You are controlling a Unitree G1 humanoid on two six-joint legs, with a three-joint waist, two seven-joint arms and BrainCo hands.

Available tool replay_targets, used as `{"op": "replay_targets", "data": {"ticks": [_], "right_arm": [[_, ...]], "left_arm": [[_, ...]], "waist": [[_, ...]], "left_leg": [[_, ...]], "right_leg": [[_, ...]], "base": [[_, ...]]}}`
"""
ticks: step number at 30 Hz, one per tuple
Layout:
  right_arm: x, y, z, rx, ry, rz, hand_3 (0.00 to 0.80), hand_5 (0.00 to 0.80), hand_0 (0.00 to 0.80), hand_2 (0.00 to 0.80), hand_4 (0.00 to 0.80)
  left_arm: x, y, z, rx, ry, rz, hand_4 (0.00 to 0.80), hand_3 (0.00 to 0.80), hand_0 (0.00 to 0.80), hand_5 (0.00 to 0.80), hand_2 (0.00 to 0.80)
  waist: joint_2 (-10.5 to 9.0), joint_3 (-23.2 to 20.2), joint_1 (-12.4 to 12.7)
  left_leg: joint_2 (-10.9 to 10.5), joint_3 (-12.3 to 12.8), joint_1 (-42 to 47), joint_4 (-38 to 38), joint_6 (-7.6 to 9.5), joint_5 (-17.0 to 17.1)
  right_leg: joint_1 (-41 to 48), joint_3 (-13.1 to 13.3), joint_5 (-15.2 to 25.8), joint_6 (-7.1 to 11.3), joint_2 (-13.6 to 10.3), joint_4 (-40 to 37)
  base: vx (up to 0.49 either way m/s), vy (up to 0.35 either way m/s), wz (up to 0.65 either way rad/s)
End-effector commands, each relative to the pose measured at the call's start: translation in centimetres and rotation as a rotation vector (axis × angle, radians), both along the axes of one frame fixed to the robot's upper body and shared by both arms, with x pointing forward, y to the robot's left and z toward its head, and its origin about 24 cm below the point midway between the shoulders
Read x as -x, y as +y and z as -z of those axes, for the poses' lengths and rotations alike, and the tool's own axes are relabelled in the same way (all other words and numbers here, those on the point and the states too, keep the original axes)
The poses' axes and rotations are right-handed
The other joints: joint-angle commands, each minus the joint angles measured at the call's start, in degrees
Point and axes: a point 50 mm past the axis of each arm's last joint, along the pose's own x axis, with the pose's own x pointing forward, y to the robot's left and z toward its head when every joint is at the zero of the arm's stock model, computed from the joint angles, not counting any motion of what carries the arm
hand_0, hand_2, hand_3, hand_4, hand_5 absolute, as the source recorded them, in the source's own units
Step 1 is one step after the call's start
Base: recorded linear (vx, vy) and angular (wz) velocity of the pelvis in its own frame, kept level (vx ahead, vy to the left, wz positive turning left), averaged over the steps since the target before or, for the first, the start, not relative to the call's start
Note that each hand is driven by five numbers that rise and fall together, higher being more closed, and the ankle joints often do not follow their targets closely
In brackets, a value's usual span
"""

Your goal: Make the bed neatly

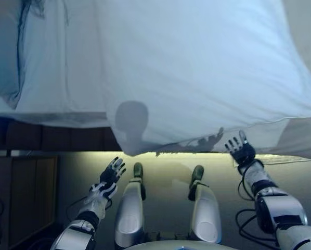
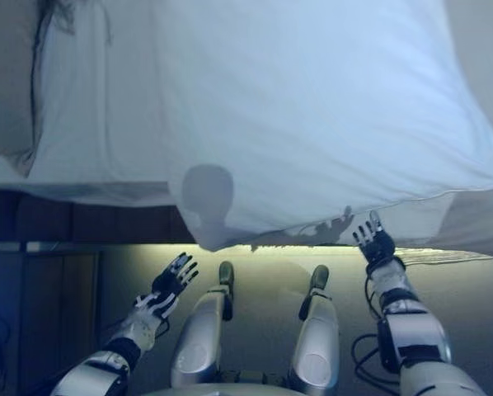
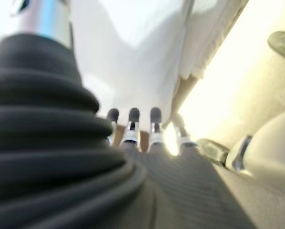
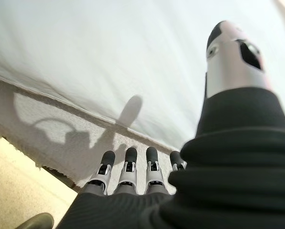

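Note:
A white duvet (image 1: 197,67) lies across the bed, and its near edge hangs over the bed's front side. A pillow (image 1: 2,52) lies at the far left. My left hand (image 1: 111,174) is open with straight fingers, held below the hanging duvet corner and apart from it. My right hand (image 1: 242,151) is open with straight fingers, just below the duvet's near edge. In the right wrist view the fingers (image 4: 128,171) point at the duvet edge (image 4: 85,117) and hold nothing. In the left wrist view the fingers (image 3: 133,126) are straight before the white cloth (image 3: 133,43).
The dark bed base (image 1: 51,136) shows under the bedding at the left. A wooden cabinet (image 1: 25,192) stands at the lower left beside me. The pale floor (image 1: 166,172) runs along the bed's front.

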Motion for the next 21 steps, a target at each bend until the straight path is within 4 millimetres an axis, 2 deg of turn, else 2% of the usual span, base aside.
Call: {"op": "replay_targets", "data": {"ticks": [1, 7, 12, 21], "right_arm": [[-0.1, -1.7, -1.3, 0.023, 0.021, 0.060, 0.000, 0.000, 0.000, 0.000, 0.000], [-0.9, -3.8, -4.4, 0.091, 0.002, 0.123, 0.000, 0.000, 0.000, 0.000, 0.000], [-1.6, -5.4, -7.4, 0.133, -0.027, 0.148, 0.000, 0.000, 0.000, 0.000, 0.000], [-2.4, -5.9, -10.2, 0.158, -0.077, 0.111, 0.000, 0.000, 0.000, 0.000, 0.000]], "left_arm": [[-0.7, 0.3, -1.2, 0.032, -0.081, -0.017, 0.000, 0.000, 0.000, 0.000, 0.000], [-1.5, -0.5, -2.5, 0.083, -0.161, -0.015, 0.000, 0.000, 0.000, 0.000, 0.000], [-1.7, -0.3, -3.4, 0.105, -0.202, -0.032, 0.000, 0.000, 0.000, 0.000, 0.000], [-1.1, -0.1, -3.4, 0.119, -0.209, -0.050, 0.000, 0.000, 0.000, 0.000, 0.000]], "waist": [[-0.57, 0.25, 0.84], [0.04, 2.15, 1.18], [0.87, 2.42, 1.32], [1.49, 2.42, 1.78]], "left_leg": [[-1.45, -2.03, -3.74, 7.02, 2.62, -3.36], [-1.16, -2.45, -9.90, 13.28, 3.44, -5.57], [-0.99, -2.13, -14.11, 15.35, 3.94, -6.09], [-1.08, -2.29, -18.53, 16.49, 4.23, -5.76]], "right_leg": [[-2.60, 0.29, 1.06, 1.55, -1.96, 3.33], [-7.77, 1.18, -0.27, 0.87, -2.66, 8.66], [-11.95, 1.73, -0.38, 0.74, -2.63, 10.72], [-16.18, 1.97, -0.14, 0.35, -2.43, 11.72]], "base": [[-0.075, 0.023, 0.04], [-0.037, 0.023, 0.02], [-0.023, 0.028, -0.04], [-0.005, 0.001, -0.02]]}}
